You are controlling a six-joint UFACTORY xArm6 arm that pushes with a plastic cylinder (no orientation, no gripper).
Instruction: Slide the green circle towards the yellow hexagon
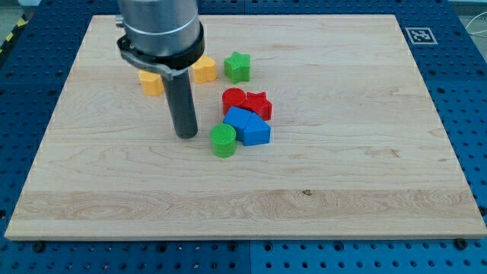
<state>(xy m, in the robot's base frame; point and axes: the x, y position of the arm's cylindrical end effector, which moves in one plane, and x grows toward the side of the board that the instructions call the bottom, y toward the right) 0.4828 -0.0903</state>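
Observation:
The green circle lies near the middle of the wooden board, touching the blue blocks on its right. The yellow hexagon sits toward the view's top, partly behind the arm. My tip rests on the board just to the left of the green circle, a small gap apart. The arm's grey body hides part of the blocks at the top.
A second yellow block lies right of the rod, partly hidden. A green star sits right of the yellow hexagon. A red circle, a red star and two blue blocks cluster right of the rod.

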